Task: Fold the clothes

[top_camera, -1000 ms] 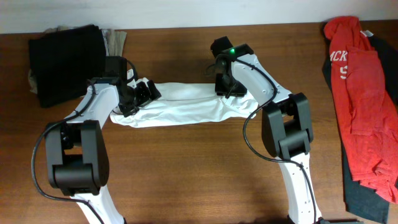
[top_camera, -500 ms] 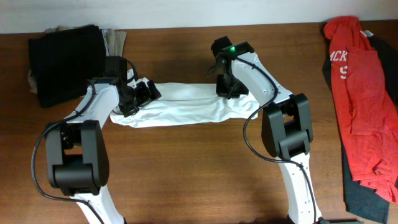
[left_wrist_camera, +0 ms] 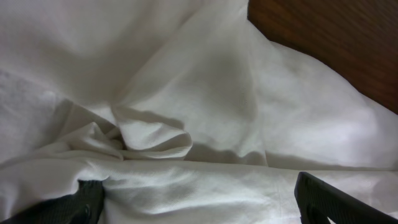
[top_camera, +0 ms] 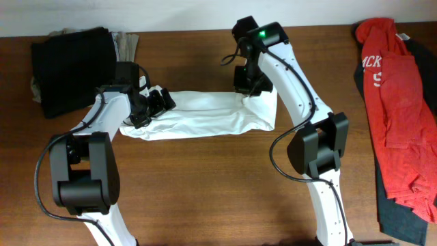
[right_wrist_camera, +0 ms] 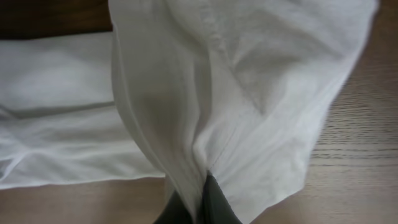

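Pinching the white T-shirt's (top_camera: 205, 117) right end in my right claw (right_wrist_camera: 200, 196), I hold my left claw (top_camera: 153, 108) wide open.

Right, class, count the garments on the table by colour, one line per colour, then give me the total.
White: 1, the white T-shirt
Red: 1, the red shirt
Black or dark: 2, the folded black piece and the dark garment under the red shirt
Khaki: 1, the khaki piece beside the black one
Total: 5
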You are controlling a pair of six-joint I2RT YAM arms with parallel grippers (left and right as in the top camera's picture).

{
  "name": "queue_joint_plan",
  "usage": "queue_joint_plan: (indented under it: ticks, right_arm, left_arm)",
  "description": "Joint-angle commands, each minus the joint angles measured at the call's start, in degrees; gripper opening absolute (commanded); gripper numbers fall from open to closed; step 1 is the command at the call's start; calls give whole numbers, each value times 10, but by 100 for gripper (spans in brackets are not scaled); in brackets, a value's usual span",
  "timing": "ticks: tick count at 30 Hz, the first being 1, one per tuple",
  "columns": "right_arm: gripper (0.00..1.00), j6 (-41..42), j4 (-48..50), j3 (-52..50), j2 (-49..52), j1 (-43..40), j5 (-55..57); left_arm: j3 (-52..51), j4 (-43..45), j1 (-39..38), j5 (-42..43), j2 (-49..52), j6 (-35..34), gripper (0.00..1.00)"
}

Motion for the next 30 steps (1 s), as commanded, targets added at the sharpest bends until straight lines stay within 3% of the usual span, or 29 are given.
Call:
queue_joint_plan:
  ticks: [1,15,26,28,30]
  right_arm:
    - [4,4,4,14,-24,22,-43]
    - [4,-35,11,53,-30,54,-164]
    - [5,-6,53,30,-25,126,-29]
    - [14,-3,76,10,-19,125,-30]
    - [16,-3,121,-27,-18,125,-31]
  left_arm:
    - [-38,-16,14,-78,53,-1,99]
    - [-38,-16,14,-78,53,-1,99]
    - [-38,-17,14,-77,53,-1,99]
    - [-38,-19,14,-77,53,-1,99]
    - [-38,-21,14,-77,53,-1,99]
